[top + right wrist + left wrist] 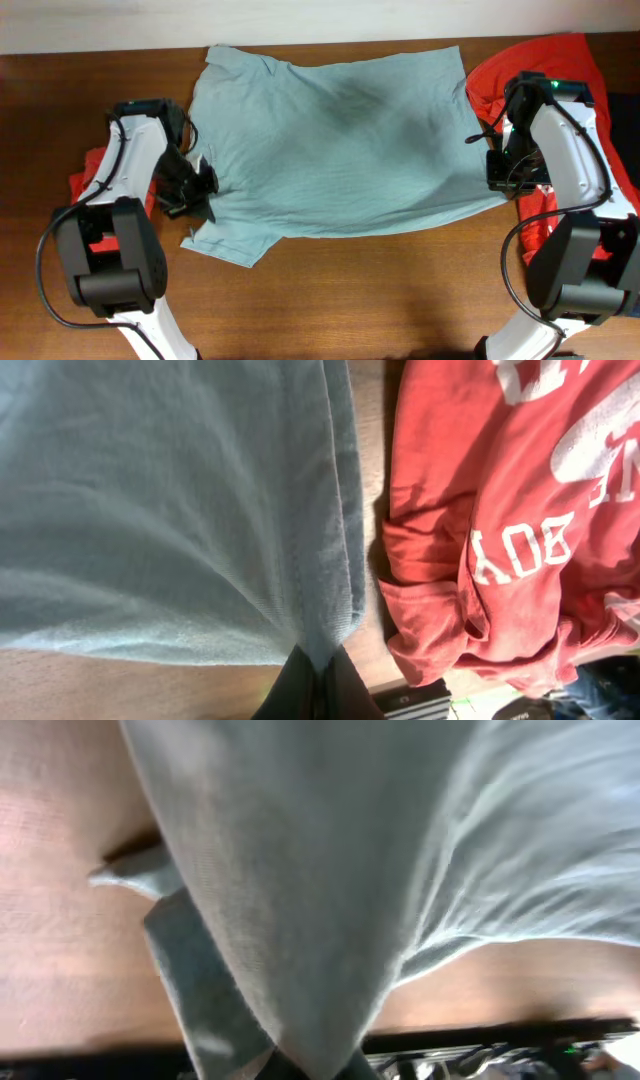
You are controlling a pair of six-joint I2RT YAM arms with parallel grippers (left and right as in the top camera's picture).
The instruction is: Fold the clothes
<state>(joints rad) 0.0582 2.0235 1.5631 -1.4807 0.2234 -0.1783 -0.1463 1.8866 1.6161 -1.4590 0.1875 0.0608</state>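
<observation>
Grey-blue T-shirt (pixel 340 140) lies lengthwise left-right (hem rightward).

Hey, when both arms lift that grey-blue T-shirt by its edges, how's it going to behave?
Probably floppy: the grey-blue T-shirt fans in soft creases from where the right gripper pinches its edge, so the middle should sag. Likely light, since thin cloth drapes from the left gripper. It may drag on the wooden table rather than slide cleanly.

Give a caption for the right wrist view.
Right gripper shut on the grey-blue T-shirt, beside the orange-red lettered T-shirt.
</observation>
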